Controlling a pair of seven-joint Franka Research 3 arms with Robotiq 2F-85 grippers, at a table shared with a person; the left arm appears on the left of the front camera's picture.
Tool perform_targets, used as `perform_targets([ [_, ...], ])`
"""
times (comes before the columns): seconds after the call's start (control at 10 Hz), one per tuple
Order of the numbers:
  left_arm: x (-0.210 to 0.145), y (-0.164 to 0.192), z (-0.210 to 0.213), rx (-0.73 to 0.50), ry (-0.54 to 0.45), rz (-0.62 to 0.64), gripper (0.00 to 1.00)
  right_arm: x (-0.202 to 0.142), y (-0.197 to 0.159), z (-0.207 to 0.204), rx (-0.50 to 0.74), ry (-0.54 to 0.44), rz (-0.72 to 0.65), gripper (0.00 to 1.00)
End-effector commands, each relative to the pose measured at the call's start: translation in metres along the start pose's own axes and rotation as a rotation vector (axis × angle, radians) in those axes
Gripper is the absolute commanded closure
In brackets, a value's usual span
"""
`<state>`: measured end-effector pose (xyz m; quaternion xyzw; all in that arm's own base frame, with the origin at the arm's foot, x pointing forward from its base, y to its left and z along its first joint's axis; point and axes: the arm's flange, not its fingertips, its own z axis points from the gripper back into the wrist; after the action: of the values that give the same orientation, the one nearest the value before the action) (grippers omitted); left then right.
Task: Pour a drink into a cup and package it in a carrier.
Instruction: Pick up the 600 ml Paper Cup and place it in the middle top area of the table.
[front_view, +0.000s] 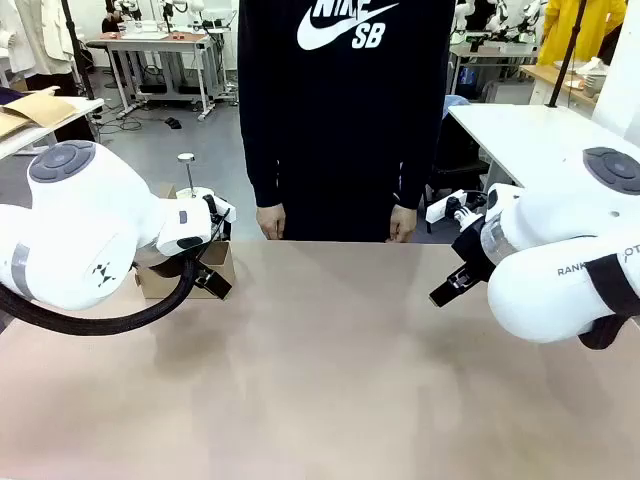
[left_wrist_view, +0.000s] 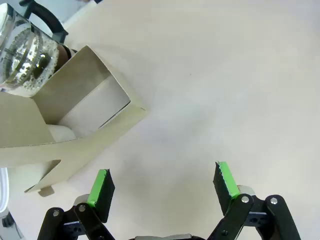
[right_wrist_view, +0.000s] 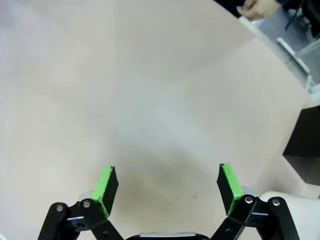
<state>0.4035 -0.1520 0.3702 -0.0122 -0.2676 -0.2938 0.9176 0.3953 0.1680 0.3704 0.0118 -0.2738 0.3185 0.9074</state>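
A clear glass jug (left_wrist_view: 25, 47) with a black handle stands at the top left of the left wrist view, and a sliver of the dark drink (left_wrist_view: 62, 51) shows at its edge. Right beside it lies the brown cardboard carrier (left_wrist_view: 75, 120), with something white inside; I cannot tell whether that is the cup. My left gripper (left_wrist_view: 163, 182) hangs open over bare table just right of the carrier, holding nothing. In the front view the carrier (front_view: 218, 268) sits partly behind my left gripper (front_view: 212, 278). My right gripper (right_wrist_view: 169, 182) is open and empty above the table, at the right (front_view: 450, 287).
A person in a dark top stands at the far edge, hands (front_view: 270, 221) hanging by the table edge. The beige table (front_view: 330, 380) is bare across its middle and front. A dark box (right_wrist_view: 305, 145) stands at the table's edge in the right wrist view.
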Motion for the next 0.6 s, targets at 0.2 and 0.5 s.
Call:
perform_targets([
  [0.2, 0.0, 0.0, 0.0, 0.0, 0.0, 0.0, 0.0, 0.0, 0.0, 0.0, 0.0, 0.0, 0.0, 0.0],
  [0.5, 0.0, 0.0, 0.0, 0.0, 0.0, 0.0, 0.0, 0.0, 0.0, 0.0, 0.0, 0.0, 0.0, 0.0],
])
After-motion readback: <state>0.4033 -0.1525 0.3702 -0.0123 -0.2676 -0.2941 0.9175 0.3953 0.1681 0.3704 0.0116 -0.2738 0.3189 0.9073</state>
